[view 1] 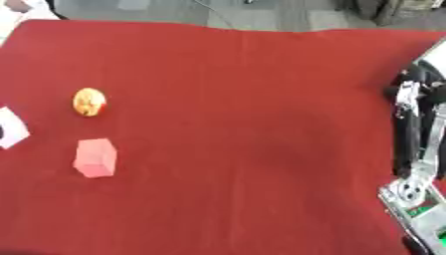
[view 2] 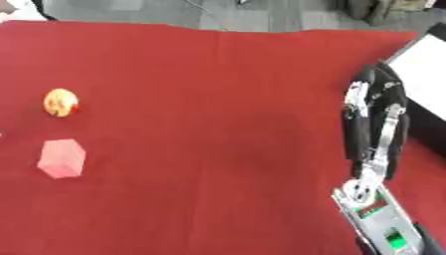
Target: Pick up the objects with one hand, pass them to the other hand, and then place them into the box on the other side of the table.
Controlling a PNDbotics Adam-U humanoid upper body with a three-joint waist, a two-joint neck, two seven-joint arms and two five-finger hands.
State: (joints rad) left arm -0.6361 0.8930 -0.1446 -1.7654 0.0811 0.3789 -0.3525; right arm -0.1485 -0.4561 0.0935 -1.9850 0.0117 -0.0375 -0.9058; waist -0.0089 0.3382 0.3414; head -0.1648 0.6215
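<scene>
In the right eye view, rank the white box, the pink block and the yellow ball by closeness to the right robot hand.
1. The white flat-sided box, at the right edge, just beside the right robot hand.
2. The pink faceted block, far across the red cloth, lower left.
3. The yellow-orange round ball, upper left; only slightly farther than the block, nearly too close to call.

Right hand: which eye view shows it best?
The right eye view. There the right hand shows whole over the red cloth, near the white box at the table's right edge, with its forearm below it. In the left eye view the hand sits at the frame's right border, partly cropped. Neither view settles how its fingers are set.
</scene>
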